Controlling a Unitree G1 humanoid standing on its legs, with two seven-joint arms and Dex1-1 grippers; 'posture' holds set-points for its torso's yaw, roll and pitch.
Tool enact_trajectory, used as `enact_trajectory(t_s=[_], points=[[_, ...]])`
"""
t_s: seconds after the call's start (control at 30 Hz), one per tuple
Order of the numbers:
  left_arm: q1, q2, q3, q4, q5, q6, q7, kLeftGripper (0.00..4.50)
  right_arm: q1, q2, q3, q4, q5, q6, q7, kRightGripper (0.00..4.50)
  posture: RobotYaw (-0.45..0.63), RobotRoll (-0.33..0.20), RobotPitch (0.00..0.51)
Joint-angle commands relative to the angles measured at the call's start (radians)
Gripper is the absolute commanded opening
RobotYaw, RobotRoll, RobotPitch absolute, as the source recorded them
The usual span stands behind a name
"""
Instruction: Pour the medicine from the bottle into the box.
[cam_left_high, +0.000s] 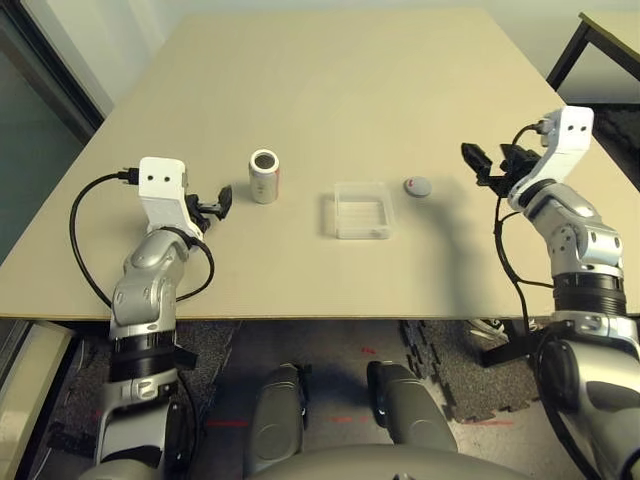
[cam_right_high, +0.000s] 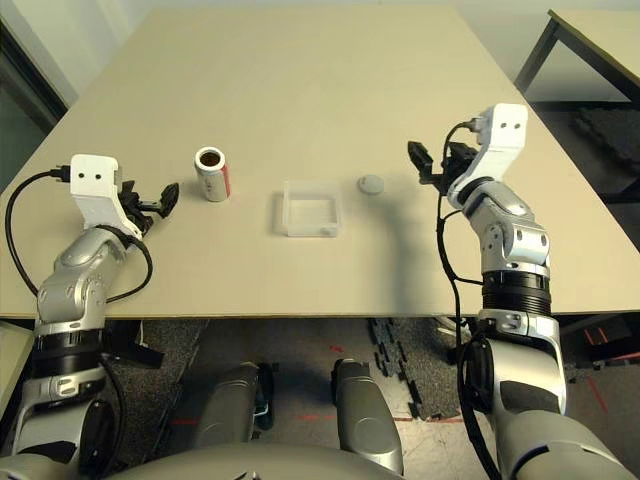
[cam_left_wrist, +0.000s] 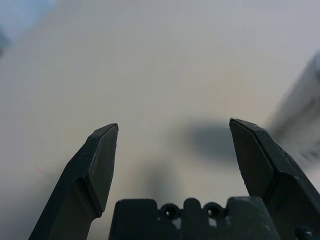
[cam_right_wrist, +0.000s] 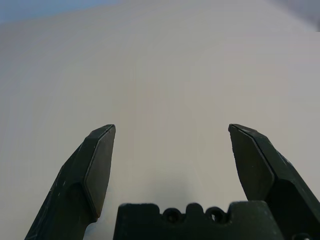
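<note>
Step in hand, I judge: get the bottle (cam_left_high: 264, 182) with the left gripper (cam_left_wrist: 173, 122). Bottle stands upright, open end up, left of the clear box (cam_right_high: 312, 233), apart from it; the grey cap disc (cam_left_high: 417, 187) lies flat on the table (cam_left_high: 330, 90), right of the box. Nothing poured yet, as I read it.

To do it well, I'd bring the left gripper over to the robot's right until the bottle sits midway between the fingers, then close on the side wall, below the rim, so the mouth stays free. Squeeze gently; it may be thin-walled and could tip if one finger nudges it first. Lift straight, keep it level, carry it over the box, mouth just above the low walls, then tilt slowly so nothing bounces out.

Pose: left arm reaches forward over the table edge, gripper low beside the bottle, fingers spread wide, holding nothing. Bottle is off to one side of that grip, not between the fingers. Right arm reaches out beyond the cap disc, right gripper (cam_right_wrist: 172, 125) also spread, empty, well apart from the box. I'd park it there.
</note>
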Motion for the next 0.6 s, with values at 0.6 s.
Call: enact_trajectory(t_s=[0.6], points=[[-0.138, 0.219, 0.112, 0.620, -0.003, -0.378, -0.007, 4.48, 0.005, -0.056, -0.047, 0.298, -0.062, -0.300, -0.116, 4.50, -0.03, 0.000, 0.121]])
